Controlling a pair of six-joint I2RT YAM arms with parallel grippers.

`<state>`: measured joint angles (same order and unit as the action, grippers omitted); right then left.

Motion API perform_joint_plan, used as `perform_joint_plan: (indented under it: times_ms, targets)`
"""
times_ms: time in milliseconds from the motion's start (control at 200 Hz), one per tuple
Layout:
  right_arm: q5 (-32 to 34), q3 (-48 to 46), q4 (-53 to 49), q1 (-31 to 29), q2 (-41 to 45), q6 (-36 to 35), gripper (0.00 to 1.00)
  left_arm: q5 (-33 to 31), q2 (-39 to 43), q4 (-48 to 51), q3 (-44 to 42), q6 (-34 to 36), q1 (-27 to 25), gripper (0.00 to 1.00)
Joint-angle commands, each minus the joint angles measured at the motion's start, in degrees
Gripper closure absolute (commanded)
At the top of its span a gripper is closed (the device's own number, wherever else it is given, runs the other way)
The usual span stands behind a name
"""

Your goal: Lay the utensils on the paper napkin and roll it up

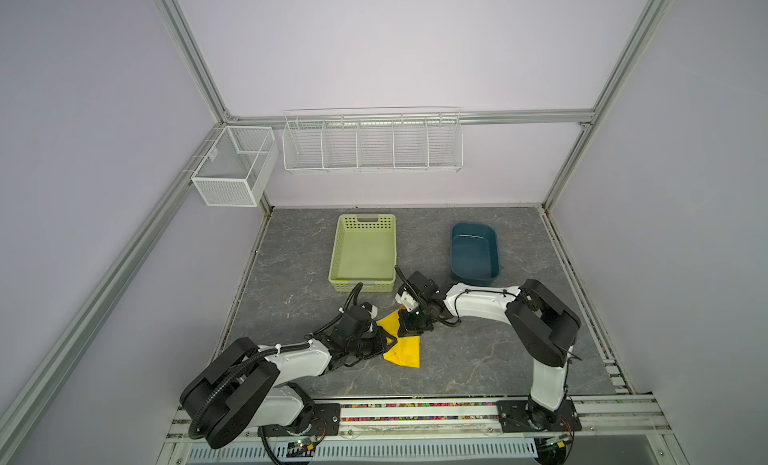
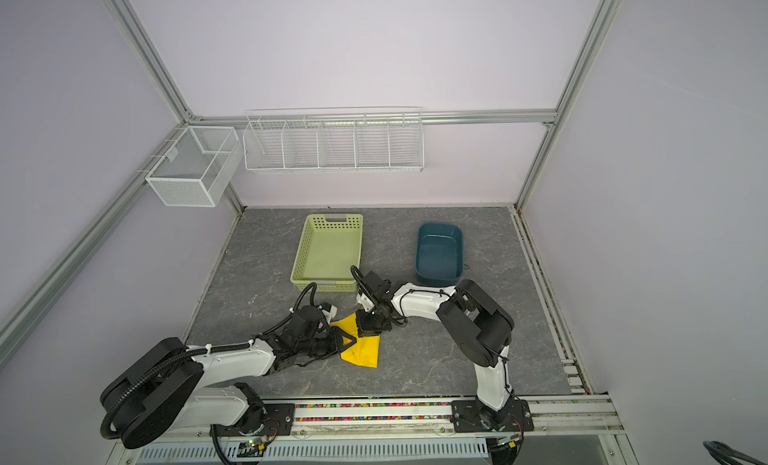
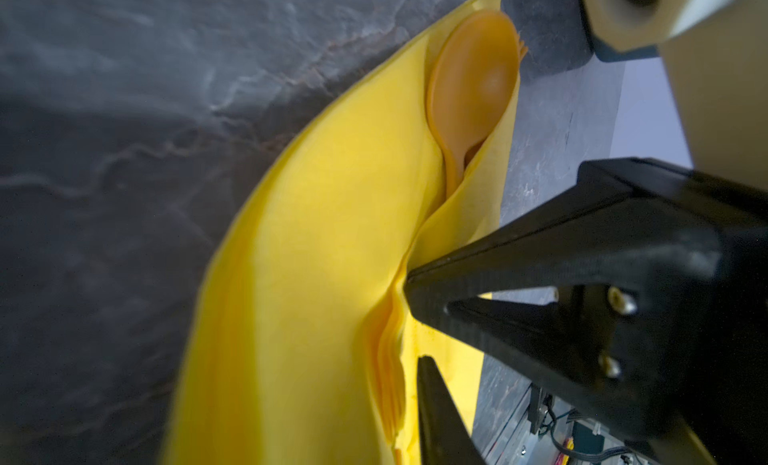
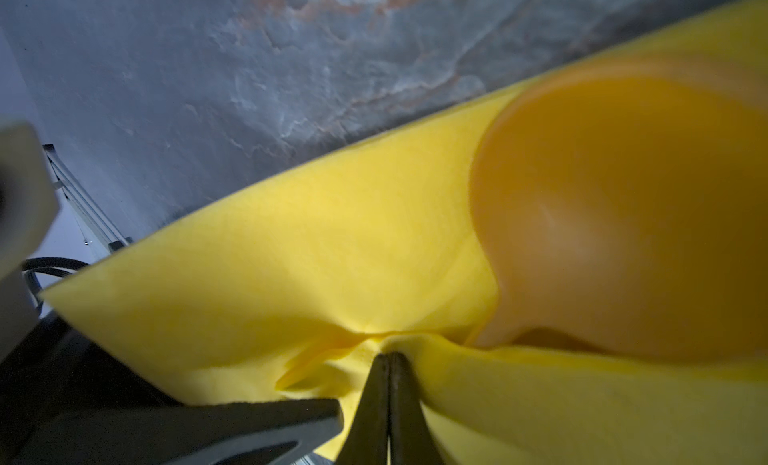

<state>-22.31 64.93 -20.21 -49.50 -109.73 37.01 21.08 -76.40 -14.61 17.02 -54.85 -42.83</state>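
- The paper napkin [image 1: 405, 350] [image 2: 361, 352] lies on the grey marbled table [image 1: 291, 276], in the lower middle of both top views. It sits below the pale green basket [image 1: 361, 285] and apart from it.
- Only two yellow patches of the napkin show in the top views, one above the meeting grippers and one larger below them.
- The napkin is folded over the utensils. In the left wrist view the orange spoon [image 3: 469, 93] lies in the fold at the upper middle of the frame, bowl exposed and handle running under the yellow paper.
- A small orange edge peeks out behind the spoon's bowl; I cannot tell whether it is the fork or the knife.
- In the right wrist view the spoon's bowl [image 4: 623, 213] fills the right side of the frame, blurred and very near.
- The left gripper [image 1: 392, 340] [image 3: 413, 317] reaches in from the left. Its jaws stand a little apart around the napkin's layered edge; whether they pinch it I cannot tell.
- The right gripper [image 1: 406, 336] [image 4: 388, 359] reaches in from the right. Its jaws are pressed together, and the paper puckers into the tip, so it pinches the napkin.
- A dark blue tub [image 1: 473, 281] stands right of the basket.
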Motion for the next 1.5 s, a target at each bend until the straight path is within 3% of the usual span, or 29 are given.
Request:
perform_joint_plan:
  times_ms: [0, 425, 910, 1500]
  targets:
    - [4.54, -1.29, -4.75, 0.31, -2.52, -0.58, 0.93, -2.59, -2.56, 2.36, -0.14, -0.35, -0.09, 0.82]
    - [5.29, -0.08, -6.71, 0.35, -0.04, -0.74, 0.93, -5.21, -2.38, 3.34, -0.84, -1.74, -0.15, 0.95]
    - [4.38, -3.1, -7.3, -4.43, 10.57, 4.57, 0.9, -6.25, -2.52, 3.2, -1.37, -2.15, -0.17, 0.98]
    - [5.11, -5.5, -3.04, -9.0, 3.53, 7.08, 0.92, -6.58, -2.52, 3.26, -1.28, -2.01, -0.15, 0.98]
